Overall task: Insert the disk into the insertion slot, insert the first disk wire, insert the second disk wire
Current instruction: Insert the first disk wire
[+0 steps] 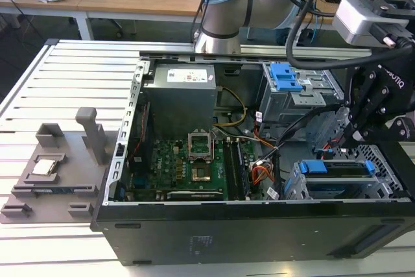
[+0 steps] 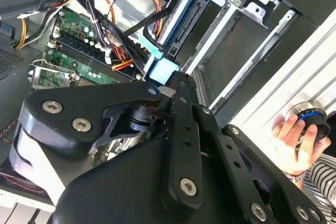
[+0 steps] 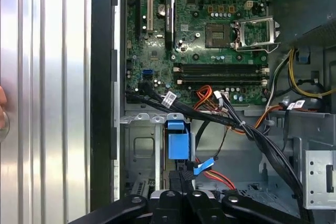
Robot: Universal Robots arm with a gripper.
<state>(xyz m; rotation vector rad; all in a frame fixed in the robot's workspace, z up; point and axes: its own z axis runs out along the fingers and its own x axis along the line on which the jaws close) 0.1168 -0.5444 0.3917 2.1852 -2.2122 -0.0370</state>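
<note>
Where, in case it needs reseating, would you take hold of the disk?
Probably by a blue end tab of the disk, coming from above through the open side of the case. The disk stands on edge in the insertion slot, whose metal walls close in its sides, while the tabs stay exposed.

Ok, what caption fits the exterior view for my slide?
The gripper hangs close to the disk sitting in the insertion slot.

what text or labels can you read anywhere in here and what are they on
Power supply label: print too small to read.
Cable tag: too small to read.
Motherboard: a maker's mark in white; other print too small to read.
</note>
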